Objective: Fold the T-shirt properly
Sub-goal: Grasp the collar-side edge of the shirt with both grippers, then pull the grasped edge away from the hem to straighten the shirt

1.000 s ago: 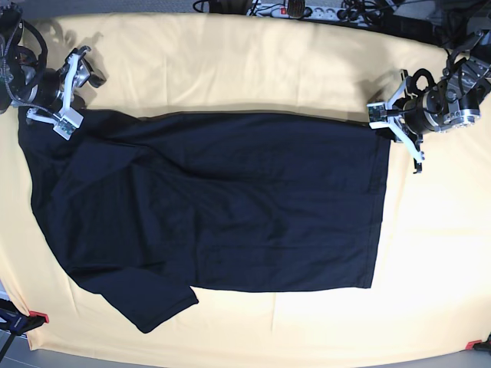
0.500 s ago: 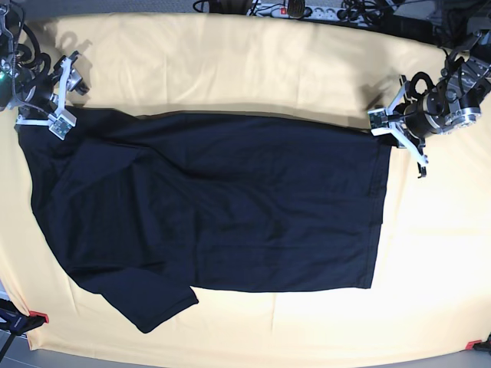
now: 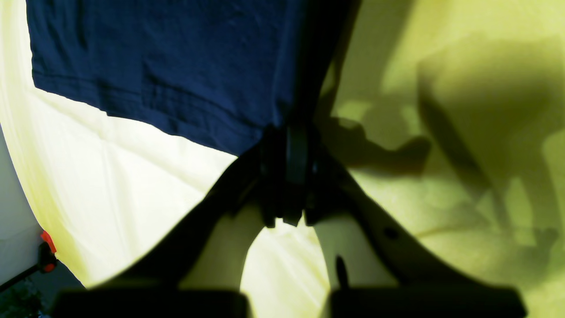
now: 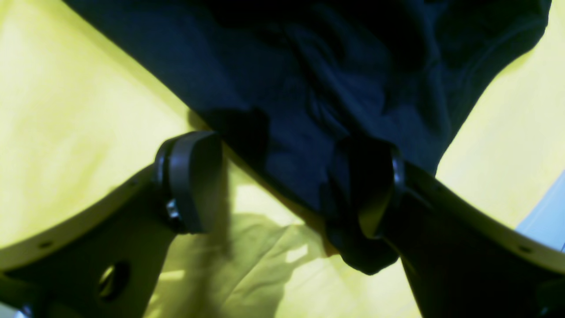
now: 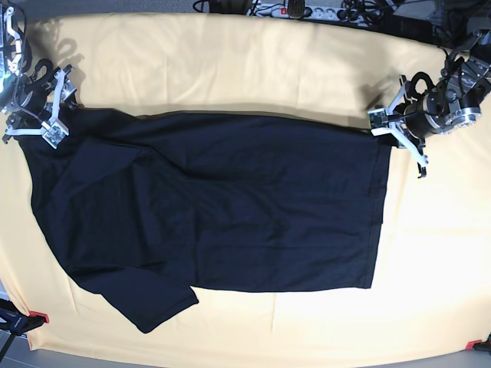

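The dark T-shirt (image 5: pixel 222 207) lies flat on the yellow table cloth (image 5: pixel 230 69), one sleeve pointing to the near left. At the shirt's far right corner my left gripper (image 5: pixel 380 123) is shut; in the left wrist view its pressed-together pads (image 3: pixel 287 176) pinch the hem corner of the T-shirt (image 3: pixel 176 66). My right gripper (image 5: pixel 54 123) stands open at the shirt's far left corner. In the right wrist view, one pad (image 4: pixel 194 181) hangs above bare yellow cloth. Rumpled fabric of the T-shirt (image 4: pixel 309 110) lies beneath the other finger (image 4: pixel 375 194) of my right gripper (image 4: pixel 287 190).
Power strips and cables (image 5: pixel 295 9) run along the far edge. Red clamps (image 5: pixel 38 317) (image 5: pixel 472 345) hold the cloth at the near corners. Yellow cloth borders the shirt on all sides, widest at the right.
My right gripper's jaws have spread wider and the arm has shifted a little to the left, over the shirt's corner. The left gripper shifted slightly right and stays shut.
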### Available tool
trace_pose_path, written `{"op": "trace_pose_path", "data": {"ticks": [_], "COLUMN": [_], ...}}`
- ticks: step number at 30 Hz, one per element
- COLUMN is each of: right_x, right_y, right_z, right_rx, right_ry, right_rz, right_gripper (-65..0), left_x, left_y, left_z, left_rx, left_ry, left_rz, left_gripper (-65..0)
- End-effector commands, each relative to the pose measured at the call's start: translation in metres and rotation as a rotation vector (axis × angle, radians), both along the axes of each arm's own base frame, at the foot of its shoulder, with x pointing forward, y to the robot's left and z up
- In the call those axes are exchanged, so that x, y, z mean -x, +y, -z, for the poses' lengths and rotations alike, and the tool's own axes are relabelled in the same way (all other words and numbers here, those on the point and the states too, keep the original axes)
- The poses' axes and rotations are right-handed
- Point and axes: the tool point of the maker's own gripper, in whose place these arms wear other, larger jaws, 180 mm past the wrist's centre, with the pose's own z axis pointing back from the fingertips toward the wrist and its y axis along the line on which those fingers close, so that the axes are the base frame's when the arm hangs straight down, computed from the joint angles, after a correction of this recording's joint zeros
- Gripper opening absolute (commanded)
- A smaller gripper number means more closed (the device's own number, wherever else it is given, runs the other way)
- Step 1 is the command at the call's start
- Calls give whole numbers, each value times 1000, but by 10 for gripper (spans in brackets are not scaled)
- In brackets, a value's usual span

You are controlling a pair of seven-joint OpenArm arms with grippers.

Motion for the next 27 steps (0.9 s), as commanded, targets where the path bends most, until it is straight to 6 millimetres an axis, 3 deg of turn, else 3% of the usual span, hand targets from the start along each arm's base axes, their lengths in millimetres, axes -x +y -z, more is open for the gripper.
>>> {"op": "trace_pose_path", "data": {"ticks": [1,5,8,12,17,20,22,27], "right_x": [-8,-14,-12,-1,6,1,1,6], "right_y": [-6,-23,-21,-14,-32,-44,-45,-44], "right_z": [-10,-15,-13,0,21,21,20,22], "right_rx": [24,113,100,39,5,35,38,41], "right_ry": [-33,-75,-67,-10,24,16,21,53], "right_rz": [-10,31,29,16,72,113,113,104], "right_gripper": [-181,-181,-181,-182,-183,-187,-238,-537], "left_x": [-9,-9,-9,-9,-9,-9,-9,-9], "left_y": [5,5,5,5,5,4,4,5], "left_z": [-11,-11,-11,-11,-11,-11,-11,-12], "left_rx": [-12,-11,-10,-10,-10,-8,-7,-11], "left_ry": [-37,-37,-36,-36,-36,-37,-37,-37], "left_rz": [0,0,-1,0,0,0,1,2], "left_gripper": [-650,-650,-650,-650,-650,-650,-650,-650]}}
